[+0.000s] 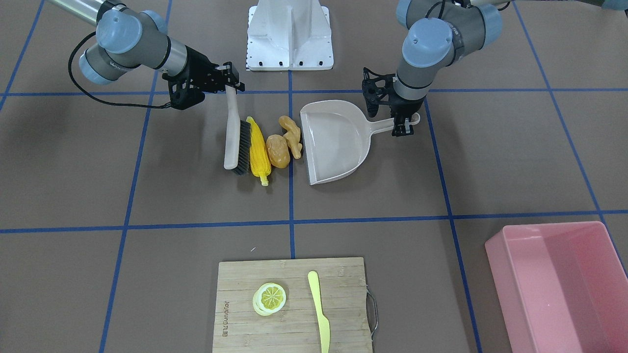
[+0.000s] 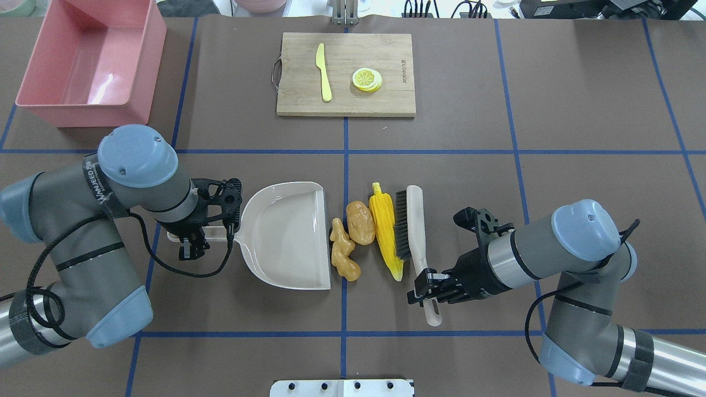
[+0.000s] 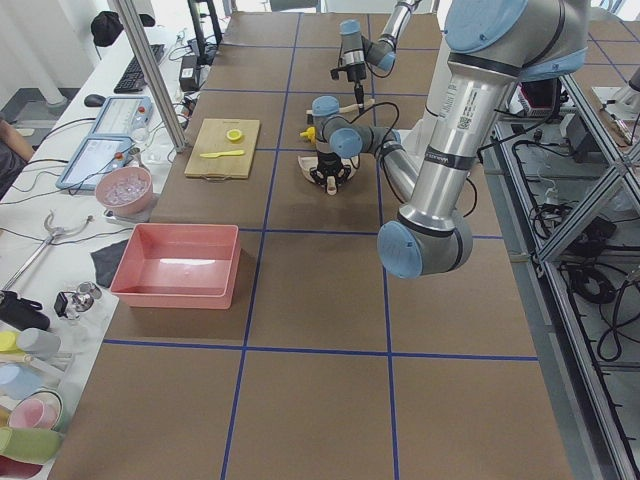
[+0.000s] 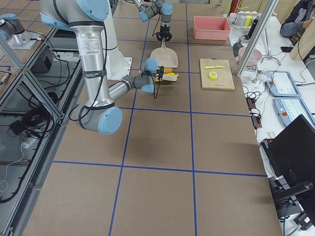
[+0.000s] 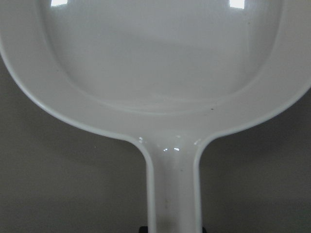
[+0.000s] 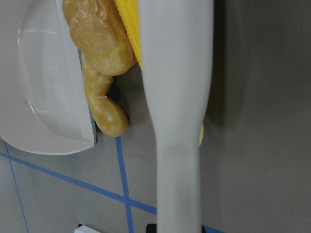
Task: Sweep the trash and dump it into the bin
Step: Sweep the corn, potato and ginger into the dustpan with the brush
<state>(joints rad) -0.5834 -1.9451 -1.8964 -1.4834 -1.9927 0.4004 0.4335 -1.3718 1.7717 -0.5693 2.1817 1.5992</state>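
The corn cob [image 2: 386,234], potato [image 2: 359,222] and ginger root [image 2: 343,255] lie in a row on the table between the brush [image 2: 412,220] and the open mouth of the beige dustpan [image 2: 287,234]. The brush bristles touch the corn; the ginger lies at the dustpan's lip. My right gripper [image 2: 433,286] is shut on the brush handle [image 6: 177,121]. My left gripper [image 2: 193,242] is shut on the dustpan handle [image 5: 174,194]. The dustpan is empty. The pink bin [image 2: 83,60] stands empty at the far left corner.
A wooden cutting board [image 2: 391,102] with a lemon slice [image 2: 367,79] and a yellow knife [image 2: 324,80] lies at the far middle of the table. The white robot base [image 1: 289,34] stands behind the trash row.
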